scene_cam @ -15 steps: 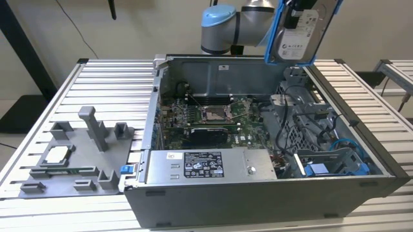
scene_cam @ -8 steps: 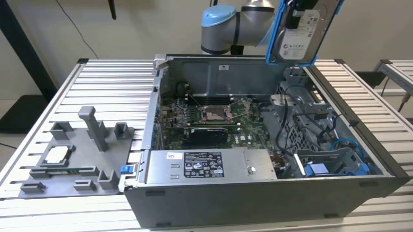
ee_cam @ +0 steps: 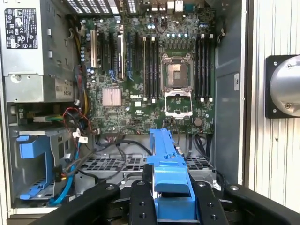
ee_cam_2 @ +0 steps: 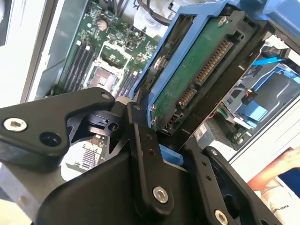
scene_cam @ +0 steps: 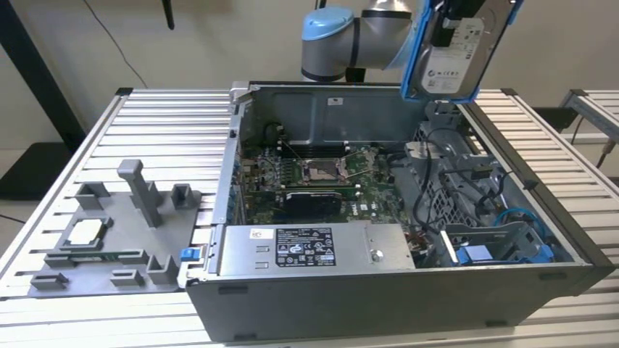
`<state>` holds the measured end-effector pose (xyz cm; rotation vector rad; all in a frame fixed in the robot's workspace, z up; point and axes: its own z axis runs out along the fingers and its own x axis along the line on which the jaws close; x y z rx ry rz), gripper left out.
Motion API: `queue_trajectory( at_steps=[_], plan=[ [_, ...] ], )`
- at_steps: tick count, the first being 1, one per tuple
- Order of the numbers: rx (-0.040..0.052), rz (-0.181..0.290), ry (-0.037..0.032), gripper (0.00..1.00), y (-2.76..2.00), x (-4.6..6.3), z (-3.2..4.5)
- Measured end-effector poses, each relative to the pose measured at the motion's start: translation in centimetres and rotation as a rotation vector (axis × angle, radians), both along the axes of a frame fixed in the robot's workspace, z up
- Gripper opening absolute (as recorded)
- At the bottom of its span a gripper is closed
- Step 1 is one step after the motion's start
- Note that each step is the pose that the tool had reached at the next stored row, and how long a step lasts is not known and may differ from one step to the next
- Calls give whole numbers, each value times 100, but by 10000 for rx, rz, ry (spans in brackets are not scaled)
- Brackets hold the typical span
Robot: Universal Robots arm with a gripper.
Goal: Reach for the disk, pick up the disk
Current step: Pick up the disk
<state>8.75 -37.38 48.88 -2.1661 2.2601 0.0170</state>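
The disk (scene_cam: 447,61), a silver-grey hard drive with a white label and a bright blue frame, hangs nearly upright above the back right corner of the open computer case (scene_cam: 387,297) in the exterior view. My gripper (scene_cam: 453,22) is shut on it from above. In the second wrist view the disk's green circuit board and connectors (ee_cam_2: 197,79) show between the black fingers (ee_cam_2: 143,154). The first wrist view shows the disk's blue frame (ee_cam: 166,171) edge-on, clamped in the gripper (ee_cam: 168,199) over the case interior.
Below lie the motherboard (scene_cam: 320,174), the power supply (scene_cam: 309,250) and a fixed blue bracket (scene_cam: 483,254) among cables. A grey fixture tray (scene_cam: 145,272) with a small CPU chip (scene_cam: 82,232) sits at the exterior view's left. A person's arm (ee_cam_2: 276,173) is beside the case.
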Motion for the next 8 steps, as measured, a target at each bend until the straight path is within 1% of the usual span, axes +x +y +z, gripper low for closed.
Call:
queue_trajectory(
  at_steps=[3,8],
  plan=[
    [23,0,0,0,-65,3,0],
    [92,0,1,0,-182,12,0]
  ],
)
